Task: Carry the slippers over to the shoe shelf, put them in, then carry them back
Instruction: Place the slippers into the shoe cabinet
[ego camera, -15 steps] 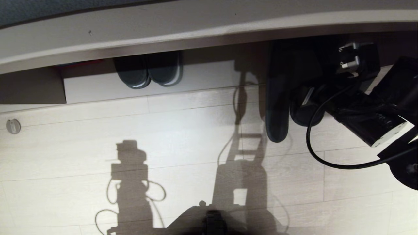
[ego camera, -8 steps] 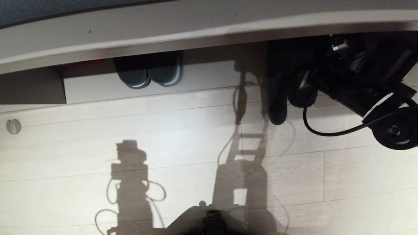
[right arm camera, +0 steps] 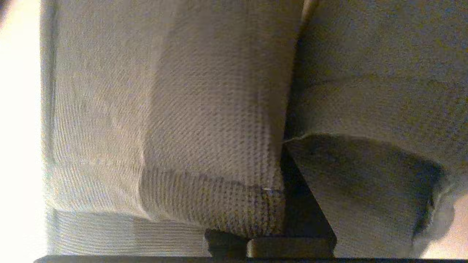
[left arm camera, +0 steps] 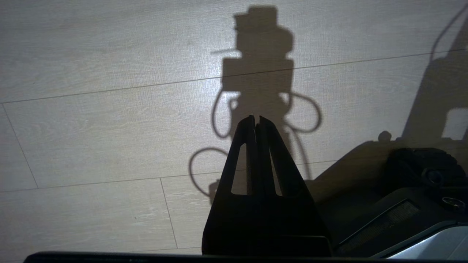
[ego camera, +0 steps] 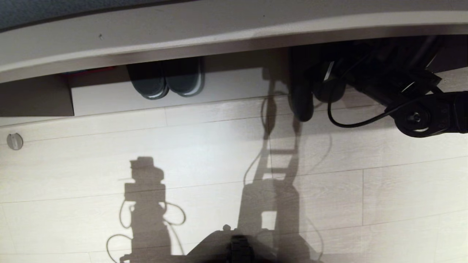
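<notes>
The pale wood-plank floor (ego camera: 204, 160) meets the low beige wood-grain shoe shelf (ego camera: 219, 34). A darker charcoal pair with white sole edges (ego camera: 166, 81) sits inside. The soft grey-blue fabric slippers (ego camera: 305, 93) hang at its opening, clamped in the right tool (right arm camera: 283, 175). The left tool (left arm camera: 256, 120), fingers together, hangs above the floor.
</notes>
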Robot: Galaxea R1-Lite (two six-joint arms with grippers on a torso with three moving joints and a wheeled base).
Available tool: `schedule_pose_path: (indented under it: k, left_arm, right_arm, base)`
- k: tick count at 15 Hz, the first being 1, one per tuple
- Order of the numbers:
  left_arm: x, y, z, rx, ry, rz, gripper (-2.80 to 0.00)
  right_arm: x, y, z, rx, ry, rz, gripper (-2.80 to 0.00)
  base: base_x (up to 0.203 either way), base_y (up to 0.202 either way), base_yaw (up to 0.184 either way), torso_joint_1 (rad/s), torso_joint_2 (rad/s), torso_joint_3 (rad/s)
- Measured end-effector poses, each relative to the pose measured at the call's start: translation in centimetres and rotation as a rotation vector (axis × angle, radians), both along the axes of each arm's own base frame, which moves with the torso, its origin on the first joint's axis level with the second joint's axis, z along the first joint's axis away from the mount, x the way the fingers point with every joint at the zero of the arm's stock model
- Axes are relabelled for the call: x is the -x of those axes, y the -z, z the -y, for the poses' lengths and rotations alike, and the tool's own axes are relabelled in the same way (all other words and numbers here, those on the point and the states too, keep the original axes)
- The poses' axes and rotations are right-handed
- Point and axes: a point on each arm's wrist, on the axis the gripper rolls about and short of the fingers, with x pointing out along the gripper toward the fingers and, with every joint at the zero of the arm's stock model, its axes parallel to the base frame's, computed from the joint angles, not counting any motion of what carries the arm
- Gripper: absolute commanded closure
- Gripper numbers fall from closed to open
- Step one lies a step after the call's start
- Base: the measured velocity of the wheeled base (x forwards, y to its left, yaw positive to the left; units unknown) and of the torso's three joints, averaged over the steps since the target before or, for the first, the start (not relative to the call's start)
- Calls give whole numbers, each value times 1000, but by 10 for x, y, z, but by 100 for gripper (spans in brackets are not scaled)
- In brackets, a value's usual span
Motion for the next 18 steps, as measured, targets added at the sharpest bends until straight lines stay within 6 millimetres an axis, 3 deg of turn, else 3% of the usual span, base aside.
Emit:
schedule_pose_path:
  k: [2, 3, 11, 18]
  left_arm:
    - [0, 0, 0, 0, 0, 0, 0]
    - [0, 0, 0, 0, 0, 0, 0]
    - [0, 0, 0, 0, 0, 0, 0]
    - [0, 0, 0, 1, 0, 0, 0]
  right_arm:
    - [-5, 0, -1, 9, 0, -9, 0]
    - [-7, 0, -2, 14, 2, -8, -280]
    - [-7, 4, -2, 20, 13, -14, -280]
    - [8, 10, 0, 38, 17, -42, -280]
  base:
    - [0, 0, 0, 0, 0, 0]
    - [0, 0, 0, 0, 0, 0]
    - [0, 0, 0, 0, 0, 0]
    - [0, 0, 0, 0, 0, 0]
